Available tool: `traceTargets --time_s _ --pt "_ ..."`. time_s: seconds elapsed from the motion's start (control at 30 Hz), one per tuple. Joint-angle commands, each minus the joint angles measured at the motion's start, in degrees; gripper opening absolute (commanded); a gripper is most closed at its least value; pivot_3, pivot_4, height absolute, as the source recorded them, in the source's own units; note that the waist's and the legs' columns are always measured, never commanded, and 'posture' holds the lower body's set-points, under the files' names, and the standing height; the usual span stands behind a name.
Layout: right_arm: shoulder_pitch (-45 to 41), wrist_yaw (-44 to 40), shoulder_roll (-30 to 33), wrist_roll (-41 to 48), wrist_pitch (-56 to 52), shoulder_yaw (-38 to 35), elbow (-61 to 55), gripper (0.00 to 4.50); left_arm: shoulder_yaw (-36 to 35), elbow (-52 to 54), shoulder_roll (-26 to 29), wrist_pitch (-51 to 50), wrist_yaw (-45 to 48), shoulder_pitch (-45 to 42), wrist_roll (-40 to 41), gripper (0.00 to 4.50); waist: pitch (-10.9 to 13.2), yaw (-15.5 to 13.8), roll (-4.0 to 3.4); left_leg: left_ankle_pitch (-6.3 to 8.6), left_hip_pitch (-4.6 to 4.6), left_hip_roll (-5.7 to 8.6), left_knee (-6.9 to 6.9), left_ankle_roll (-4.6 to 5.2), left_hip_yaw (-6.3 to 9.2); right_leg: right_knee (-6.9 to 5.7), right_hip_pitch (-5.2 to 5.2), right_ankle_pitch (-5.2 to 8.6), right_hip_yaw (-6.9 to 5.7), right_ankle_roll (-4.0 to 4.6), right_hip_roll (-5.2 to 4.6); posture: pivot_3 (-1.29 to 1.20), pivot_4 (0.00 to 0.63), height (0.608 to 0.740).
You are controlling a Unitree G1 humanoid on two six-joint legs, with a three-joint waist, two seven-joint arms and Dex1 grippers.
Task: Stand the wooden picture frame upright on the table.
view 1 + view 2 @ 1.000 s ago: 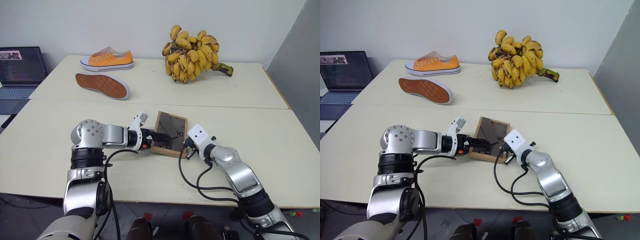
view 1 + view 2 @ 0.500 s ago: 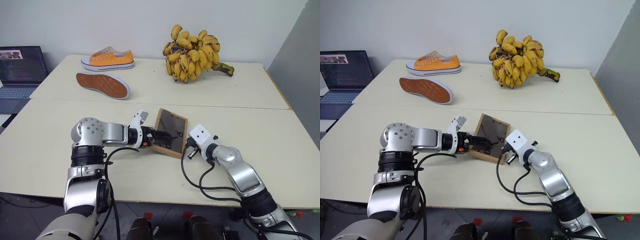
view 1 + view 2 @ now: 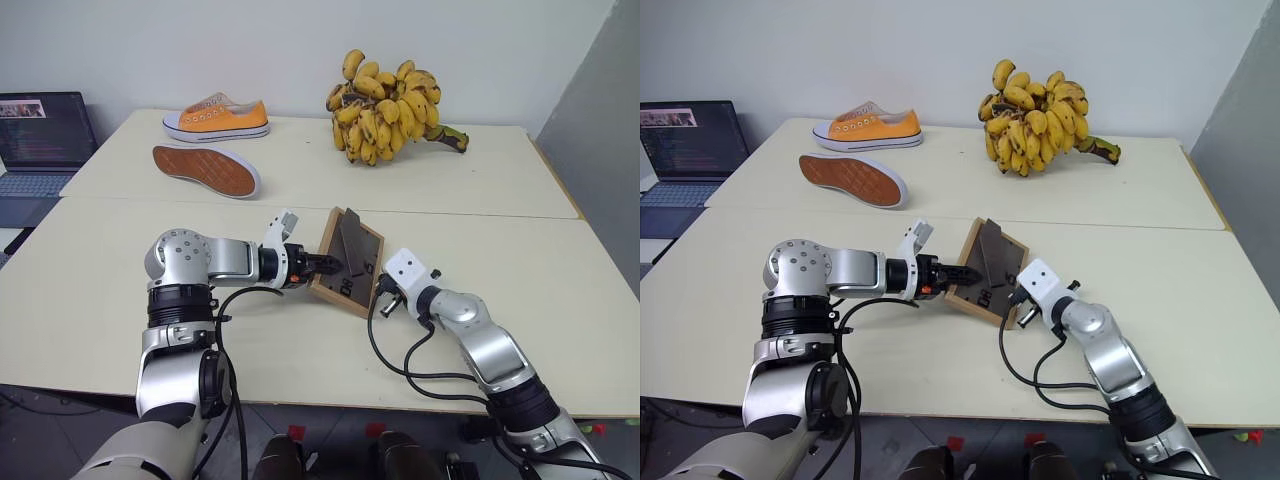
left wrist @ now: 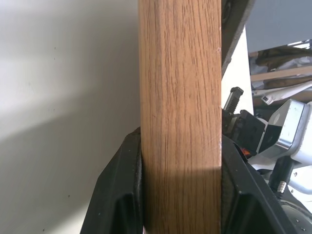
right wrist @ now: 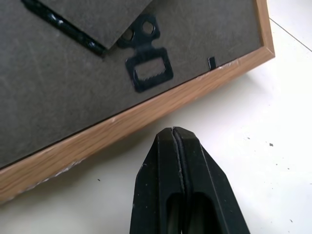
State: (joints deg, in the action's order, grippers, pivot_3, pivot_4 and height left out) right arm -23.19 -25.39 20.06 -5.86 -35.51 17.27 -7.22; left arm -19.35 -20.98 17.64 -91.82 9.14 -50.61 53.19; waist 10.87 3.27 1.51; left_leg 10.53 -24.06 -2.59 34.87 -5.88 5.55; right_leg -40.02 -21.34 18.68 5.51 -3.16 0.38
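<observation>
The frame (image 3: 348, 262) sits near the middle of the front slab of the table (image 3: 90, 280), tilted up on one long edge with its dark grey back and stand flap facing the robot. The left gripper (image 3: 328, 266) is clamped on the frame's left wooden edge; in the left wrist view its 2 black fingers (image 4: 119, 195) press either side of the wood. The right gripper (image 5: 176, 141) is closed on nothing, fingertips pressed together, hovering just beside the frame's lower right edge. On the far slab lie 2 shoes (image 3: 213, 118), 1 upright and 1 sole-up, and a banana bunch (image 3: 385, 98). A laptop (image 3: 40, 140) stands off the table's left.
</observation>
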Motion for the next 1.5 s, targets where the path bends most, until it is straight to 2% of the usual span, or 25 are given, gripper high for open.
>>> traceTargets --time_s 0.03,0.23,0.4,0.5,0.6,0.77,0.9,1.3,1.5 --pt "2.2 -0.4 2.9 0.2 0.3 -3.8 -2.1 0.0 1.1 3.7 0.8 5.4 5.0 -1.6 -1.1 1.28 0.0 0.0 0.0 0.0 0.0 0.0 0.0 0.0 0.0 0.01 0.0 0.0 0.0 0.0 0.0 0.0 0.15 0.74" --pt "5.1 -2.7 9.0 3.4 -0.4 -12.9 -7.1 0.0 6.3 4.2 5.3 19.7 17.7 -3.4 -6.1 1.28 0.0 -0.7 -0.01 0.0 -0.07 0.05 0.0 -0.02 -0.01 0.06 -0.02 0.0 -0.02 0.0 -0.05 0.0 0.15 0.74" --pt "2.3 -6.1 12.7 10.0 -4.0 -21.6 -14.5 0.0 9.3 3.8 7.3 28.9 27.7 -6.1 -9.2 1.28 0.2 -0.7 -0.03 0.0 -0.16 0.04 -0.01 -0.01 -0.02 0.07 -0.09 0.0 -0.01 0.0 -0.03 0.0 0.15 0.74" --pt "-2.8 -7.7 12.4 17.0 -10.1 -26.5 -19.7 0.46 11.3 4.7 8.0 33.0 31.9 -6.8 -11.0 1.28 0.2 -0.3 -0.04 0.0 -0.18 0.04 -0.04 0.0 -0.04 0.11 -0.11 0.0 0.01 0.0 -0.04 0.0 0.15 0.74" --pt "-8.3 -7.2 11.3 22.2 -15.5 -28.5 -22.9 1.15 12.2 6.0 7.8 34.3 34.2 -7.0 -11.4 1.28 0.2 0.0 -0.06 0.0 -0.2 0.02 -0.07 0.0 -0.04 0.11 -0.14 0.0 0.01 0.01 -0.03 0.0 0.15 0.74" --pt "-19.2 -2.6 5.9 28.7 -22.4 -29.5 -24.5 2.32 12.4 7.9 6.7 33.1 35.1 -7.8 -10.3 1.28 0.2 0.0 -0.07 0.0 -0.32 0.01 -0.05 0.01 -0.03 0.06 -0.27 0.0 0.01 0.01 -0.02 0.0 0.15 0.74" --pt "-24.3 1.5 1.6 30.2 -24.5 -28.8 -22.5 3.18 11.8 9.1 6.0 31.8 35.3 -8.6 -9.2 1.28 0.2 0.0 -0.08 0.0 -0.44 0.01 -0.04 0.01 0.01 0.06 -0.38 0.0 -0.03 0.02 -0.02 0.0 0.15 0.74" --pt "-26.8 3.7 -1.3 30.4 -19.8 -25.1 -15.6 3.18 11.7 11.7 4.9 30.1 36.0 -9.6 -8.0 1.28 0.2 0.0 -0.09 -0.01 -0.75 0.01 -0.03 0.01 0.03 0.0 -0.72 -0.01 -0.07 0.03 -0.03 0.0 0.15 0.74" --pt "-28.4 6.1 -3.6 31.5 -20.4 -24.8 -16.3 3.18 12.4 8.9 4.6 32.0 36.5 -9.9 -10.0 1.28 0.2 0.0 -0.09 -0.01 -0.75 0.01 -0.03 0.01 0.03 -0.02 -0.72 -0.01 -0.07 0.03 -0.03 0.0 0.15 0.74"
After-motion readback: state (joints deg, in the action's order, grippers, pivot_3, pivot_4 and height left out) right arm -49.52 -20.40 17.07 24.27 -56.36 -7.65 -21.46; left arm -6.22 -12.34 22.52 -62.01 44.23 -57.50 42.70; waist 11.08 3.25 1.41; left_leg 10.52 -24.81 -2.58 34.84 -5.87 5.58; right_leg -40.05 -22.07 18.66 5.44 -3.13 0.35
